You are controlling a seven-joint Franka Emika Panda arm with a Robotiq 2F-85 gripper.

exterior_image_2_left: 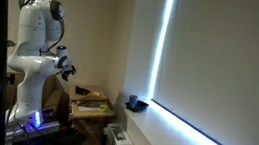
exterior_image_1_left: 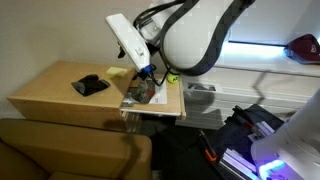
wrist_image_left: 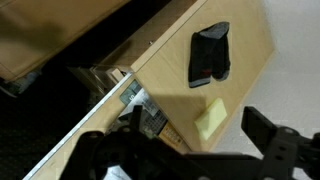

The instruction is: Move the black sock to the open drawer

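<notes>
In the wrist view the open drawer [wrist_image_left: 135, 105] sits at centre left, cluttered inside; the black sock [wrist_image_left: 210, 55] lies flat on the wooden top [wrist_image_left: 255, 85] at upper right, a yellow block [wrist_image_left: 212, 117] just below it; the gripper [wrist_image_left: 180, 150], along the bottom edge, is spread wide, empty, clear of the sock.

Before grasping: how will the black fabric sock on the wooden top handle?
Likely floppy: the black fabric sock lies flat, so it may droop or unfold. Probably light; it could slide on the smooth wooden top if pushed.
</notes>
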